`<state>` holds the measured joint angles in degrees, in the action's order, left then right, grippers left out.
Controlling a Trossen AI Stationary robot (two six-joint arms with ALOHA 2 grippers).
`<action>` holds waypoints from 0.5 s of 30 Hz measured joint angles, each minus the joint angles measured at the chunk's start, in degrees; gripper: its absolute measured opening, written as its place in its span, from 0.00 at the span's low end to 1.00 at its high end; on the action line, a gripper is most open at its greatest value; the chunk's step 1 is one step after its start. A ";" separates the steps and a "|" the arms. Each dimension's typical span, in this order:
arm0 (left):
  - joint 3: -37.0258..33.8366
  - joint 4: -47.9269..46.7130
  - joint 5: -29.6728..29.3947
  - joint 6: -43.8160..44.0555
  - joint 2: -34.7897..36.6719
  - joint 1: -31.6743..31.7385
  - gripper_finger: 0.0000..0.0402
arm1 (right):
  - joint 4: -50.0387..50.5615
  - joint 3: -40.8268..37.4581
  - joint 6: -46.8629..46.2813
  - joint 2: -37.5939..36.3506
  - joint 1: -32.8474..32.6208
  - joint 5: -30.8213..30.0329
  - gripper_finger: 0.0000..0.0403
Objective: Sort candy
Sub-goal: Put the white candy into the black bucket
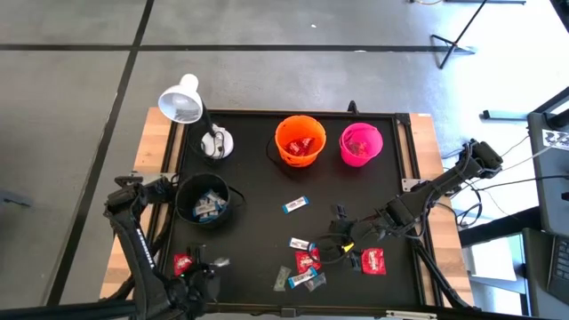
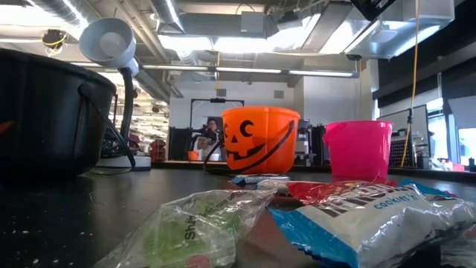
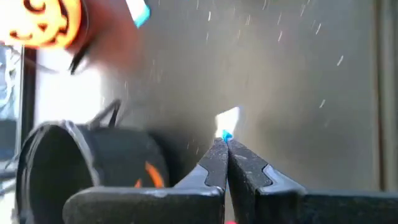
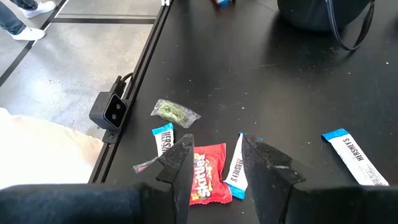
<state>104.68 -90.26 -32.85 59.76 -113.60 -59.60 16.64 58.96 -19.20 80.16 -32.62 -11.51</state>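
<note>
Left gripper (image 3: 225, 144) pinches 1 blue-and-white candy (image 3: 227, 118) (lower-left): lift straight. Right gripper (image 4: 214, 155), parted, hovers above red candy (image 4: 208, 174).

Orange bucket (image 1: 300, 140), pink bucket (image 1: 361, 144), red candy (image 4: 209, 173).

The surface (image 1: 267, 231) is matt black, faintly speckled, edged with pale bare wood. The candy (image 4: 209, 173) wears glossy, crinkled plastic wrappers. The orange bucket (image 2: 259, 140) and pink bucket (image 2: 358, 150) look like smooth plastic; the black bucket (image 2: 44, 119) looks duller.
</note>
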 joint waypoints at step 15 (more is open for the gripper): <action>1.43 1.70 -9.27 -3.11 0.09 4.18 0.00 | 0.00 0.00 0.00 0.00 0.00 0.00 0.33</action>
<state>106.10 -88.56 -42.12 56.65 -113.51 -55.42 16.64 58.96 -19.20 80.16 -32.62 -11.51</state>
